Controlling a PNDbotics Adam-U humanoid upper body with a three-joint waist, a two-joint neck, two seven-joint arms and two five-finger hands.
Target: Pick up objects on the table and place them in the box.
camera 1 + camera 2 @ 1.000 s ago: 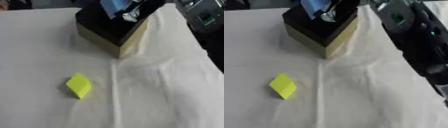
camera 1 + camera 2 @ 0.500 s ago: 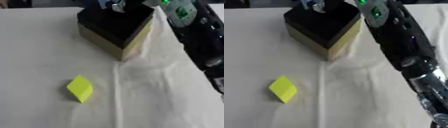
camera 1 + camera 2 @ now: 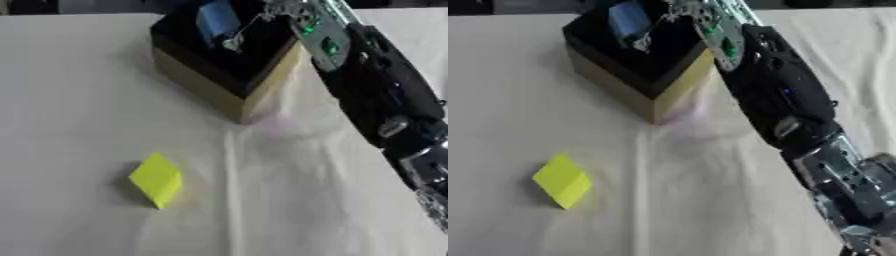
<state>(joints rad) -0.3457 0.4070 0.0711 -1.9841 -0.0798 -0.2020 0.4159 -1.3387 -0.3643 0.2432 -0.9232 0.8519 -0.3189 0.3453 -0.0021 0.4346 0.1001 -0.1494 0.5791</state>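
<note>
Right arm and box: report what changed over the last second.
The right arm has come further into view, stretching across the table toward the box; its right hand holds the blue object over the opening. The yellow block and the box have not moved.

A white tablecloth [image 3: 79, 75] covers the whole table, creased by a fold running down the middle and wrinkled toward the right. Beyond its far edge lies a dark strip.

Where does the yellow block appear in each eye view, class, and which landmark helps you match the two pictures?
Left eye view: yellow block, lower left of centre, on the cloth.
Right eye view: same block, nearer the left edge.
Shared landmark: the box up and right of it.
</note>
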